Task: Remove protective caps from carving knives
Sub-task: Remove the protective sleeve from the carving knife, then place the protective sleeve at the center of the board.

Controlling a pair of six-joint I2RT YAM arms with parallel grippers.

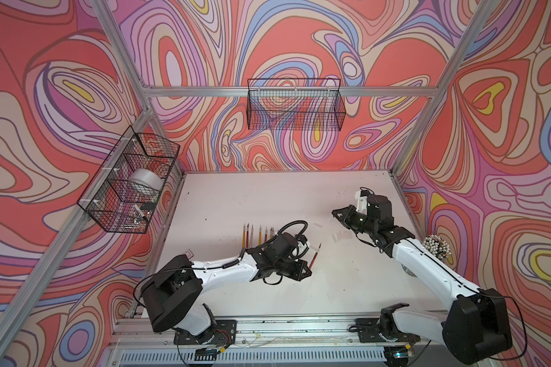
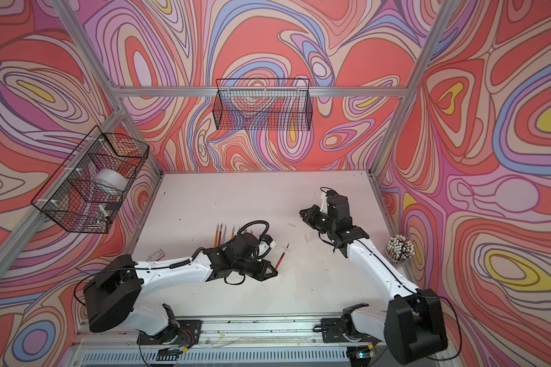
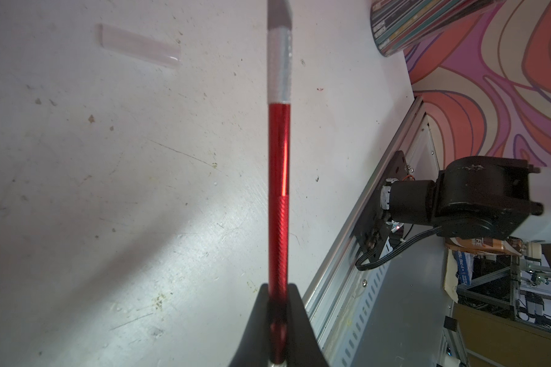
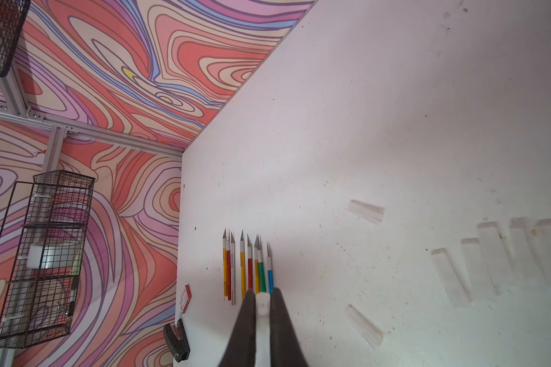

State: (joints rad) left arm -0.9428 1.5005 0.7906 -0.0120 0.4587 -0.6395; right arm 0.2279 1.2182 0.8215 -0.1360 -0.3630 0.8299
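One red knife [image 3: 279, 178], blade bare, clamped by its tail in left pincer [image 3: 278, 287], evidently to leave the tip free; right pincer [image 4: 263, 294], at one o'clock, pinches what appears its cap [image 4: 262, 308].

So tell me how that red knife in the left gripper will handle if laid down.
The red knife looks like a stiff, round metal shaft, so it'll probably roll. Its glossy middle may slip; the left gripper holds the ribbed end.

Carving knives [image 1: 258, 233] lie side by side on the table's [image 1: 252, 197] left; protective caps [image 4: 490, 254] lie right of them; the stick cup [image 1: 437, 246] stands farthest right.
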